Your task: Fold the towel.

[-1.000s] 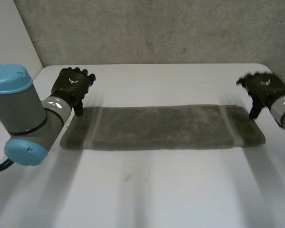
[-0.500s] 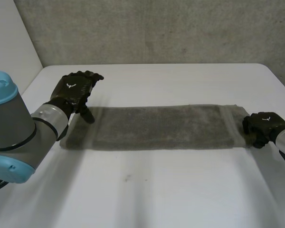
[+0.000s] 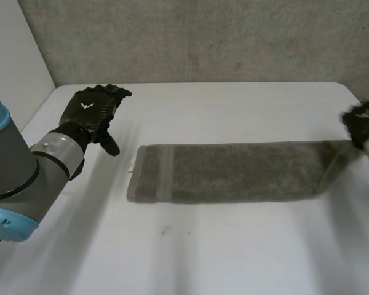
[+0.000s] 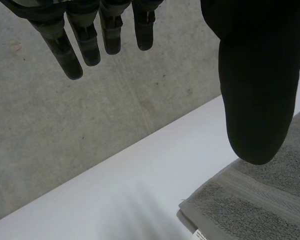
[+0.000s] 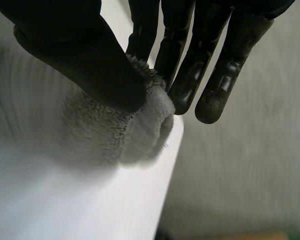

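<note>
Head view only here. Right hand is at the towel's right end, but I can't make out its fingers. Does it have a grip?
Observer: Yes. The right wrist view has the right hand pinching the towel end between thumb and fingers.
Operator: Flat pinch or bunched?
Observer: Bunched. The end is rolled into a thick wad under the thumb.
Operator: Left hand holding anything?
Observer: No. In the left wrist view the left hand has straight fingers with nothing in them.

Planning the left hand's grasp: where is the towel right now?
In the head view the towel stretches across the table, right end pinched by the right hand, striped end apart from the open left hand.
</note>
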You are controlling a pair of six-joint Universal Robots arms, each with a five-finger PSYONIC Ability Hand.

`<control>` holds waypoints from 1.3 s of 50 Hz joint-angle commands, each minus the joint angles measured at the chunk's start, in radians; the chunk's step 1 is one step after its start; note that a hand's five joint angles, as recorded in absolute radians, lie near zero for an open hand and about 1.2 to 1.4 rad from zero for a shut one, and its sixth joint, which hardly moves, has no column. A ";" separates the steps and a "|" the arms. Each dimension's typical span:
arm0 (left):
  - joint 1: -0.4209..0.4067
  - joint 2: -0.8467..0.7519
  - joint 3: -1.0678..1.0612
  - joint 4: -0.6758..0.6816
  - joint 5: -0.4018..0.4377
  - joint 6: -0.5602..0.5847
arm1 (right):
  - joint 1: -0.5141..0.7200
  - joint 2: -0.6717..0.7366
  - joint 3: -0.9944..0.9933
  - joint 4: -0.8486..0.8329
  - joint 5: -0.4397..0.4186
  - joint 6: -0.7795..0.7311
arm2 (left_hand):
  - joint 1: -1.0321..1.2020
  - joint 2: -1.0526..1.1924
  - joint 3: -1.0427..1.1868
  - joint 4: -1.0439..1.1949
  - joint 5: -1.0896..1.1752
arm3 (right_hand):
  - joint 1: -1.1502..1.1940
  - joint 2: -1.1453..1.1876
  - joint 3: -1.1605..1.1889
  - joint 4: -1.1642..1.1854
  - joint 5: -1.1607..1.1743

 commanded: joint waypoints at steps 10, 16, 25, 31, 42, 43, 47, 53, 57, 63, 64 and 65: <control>0.012 0.002 -0.027 0.000 -0.005 0.000 | 0.660 0.220 -0.138 -0.208 -0.367 0.106 | 0.015 0.017 0.015 0.017 0.014 | 0.437 0.227 0.222 0.206 0.247; 0.014 -0.003 -0.025 0.002 -0.007 0.000 | 0.735 0.341 -0.170 -0.206 -0.383 0.100 | 0.015 0.017 0.015 0.017 0.014 | 0.437 0.227 0.222 0.206 0.247; -0.004 -0.035 0.011 0.037 -0.008 0.007 | 0.713 0.224 -0.165 -0.155 -0.123 0.217 | 0.036 0.038 0.036 0.037 0.035 | -0.785 -0.994 -1.000 -1.016 -0.975; -0.078 -0.096 0.086 0.041 -0.019 0.007 | 0.564 0.055 -0.040 -0.056 -0.099 0.484 | 0.051 0.053 0.051 0.052 0.049 | -0.785 -0.994 -1.000 -1.016 -0.975; -0.248 -0.326 0.215 0.045 -0.105 0.126 | 0.327 -0.013 0.154 0.037 -0.193 0.621 | 0.054 0.056 0.054 0.055 0.052 | -0.755 -0.964 -0.970 -0.986 -0.945; -0.267 -0.359 0.235 0.043 -0.117 0.162 | 0.312 -0.010 0.169 0.033 -0.194 0.612 | 0.051 0.053 0.051 0.052 0.049 | -0.719 -0.929 -0.934 -0.950 -0.909; -0.291 -0.390 0.255 0.046 -0.116 0.191 | 0.286 -0.002 0.195 0.027 -0.193 0.578 | 0.051 0.053 0.051 0.052 0.049 | -0.713 -0.922 -0.928 -0.944 -0.903; -0.317 -0.449 0.319 0.077 -0.124 0.193 | 0.289 0.015 0.220 0.002 -0.199 0.531 | 0.057 0.058 0.057 0.058 0.055 | -0.667 -0.876 -0.882 -0.898 -0.856; -0.317 -0.498 0.373 0.078 -0.128 0.197 | 0.292 0.021 0.230 -0.033 -0.199 0.531 | 0.062 0.064 0.062 0.064 0.061 | -0.528 -0.737 -0.743 -0.759 -0.718; -0.301 -0.564 0.469 0.071 -0.213 0.202 | 0.295 0.021 0.246 -0.076 -0.194 0.528 | 0.071 0.073 0.071 0.073 0.070 | -0.094 -0.303 -0.309 -0.325 -0.284; -0.291 -0.563 0.470 0.072 -0.246 0.202 | 0.295 0.021 0.247 -0.079 -0.193 0.528 | 0.068 0.070 0.068 0.070 0.067 | 0.089 -0.120 -0.126 -0.142 -0.100; -0.279 -0.560 0.467 0.074 -0.277 0.204 | 0.295 0.019 0.247 -0.081 -0.191 0.525 | 0.068 0.070 0.068 0.070 0.067 | 0.283 0.074 0.068 0.052 0.093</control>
